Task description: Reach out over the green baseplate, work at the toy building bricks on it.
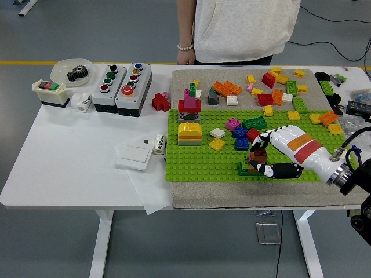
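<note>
1. The right hand's (pixel 272 152) fingers (pixel 259 141) curl around a brown brick (pixel 257 153), thumb below it.
2. The brick sits on a small stack of bricks on the green baseplate (pixel 197 165), near its front edge.
3. The baseplate lies on the table's (pixel 75 156) right half, loose bricks (pixel 272 87) behind it.
</note>
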Available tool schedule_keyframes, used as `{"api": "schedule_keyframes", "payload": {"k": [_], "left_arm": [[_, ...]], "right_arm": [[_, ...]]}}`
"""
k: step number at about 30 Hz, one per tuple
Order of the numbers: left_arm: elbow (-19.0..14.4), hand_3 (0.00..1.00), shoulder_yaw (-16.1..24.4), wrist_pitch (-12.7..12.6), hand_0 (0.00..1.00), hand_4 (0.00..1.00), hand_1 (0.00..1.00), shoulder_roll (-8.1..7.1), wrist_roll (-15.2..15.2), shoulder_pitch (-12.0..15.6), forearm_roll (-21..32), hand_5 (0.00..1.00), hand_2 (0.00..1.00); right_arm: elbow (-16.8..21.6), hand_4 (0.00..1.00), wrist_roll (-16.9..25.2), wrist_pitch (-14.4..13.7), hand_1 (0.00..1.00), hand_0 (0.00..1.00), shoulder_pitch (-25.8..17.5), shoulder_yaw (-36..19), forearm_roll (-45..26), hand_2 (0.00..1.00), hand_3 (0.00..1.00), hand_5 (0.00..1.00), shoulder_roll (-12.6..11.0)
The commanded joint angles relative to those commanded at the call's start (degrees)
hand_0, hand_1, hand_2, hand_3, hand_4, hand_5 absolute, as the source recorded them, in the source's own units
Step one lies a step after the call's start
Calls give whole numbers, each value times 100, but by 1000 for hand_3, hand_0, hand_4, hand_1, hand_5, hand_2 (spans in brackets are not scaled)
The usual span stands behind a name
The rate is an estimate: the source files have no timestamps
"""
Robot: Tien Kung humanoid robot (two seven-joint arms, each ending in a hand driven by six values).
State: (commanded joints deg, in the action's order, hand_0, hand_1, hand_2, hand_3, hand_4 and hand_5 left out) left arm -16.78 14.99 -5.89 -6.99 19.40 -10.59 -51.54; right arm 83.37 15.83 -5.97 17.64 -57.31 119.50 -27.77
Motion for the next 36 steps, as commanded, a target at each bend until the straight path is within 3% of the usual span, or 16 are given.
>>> {"api": "schedule_keyframes", "payload": {"k": [36], "left_arm": [[-3, 579, 6, 26, 483, 603, 575, -4, 5, -37, -21, 672, 635]], "right_arm": [[61, 684, -12, 11, 458, 449, -80, 120, 40, 535, 542, 542, 91]]}}
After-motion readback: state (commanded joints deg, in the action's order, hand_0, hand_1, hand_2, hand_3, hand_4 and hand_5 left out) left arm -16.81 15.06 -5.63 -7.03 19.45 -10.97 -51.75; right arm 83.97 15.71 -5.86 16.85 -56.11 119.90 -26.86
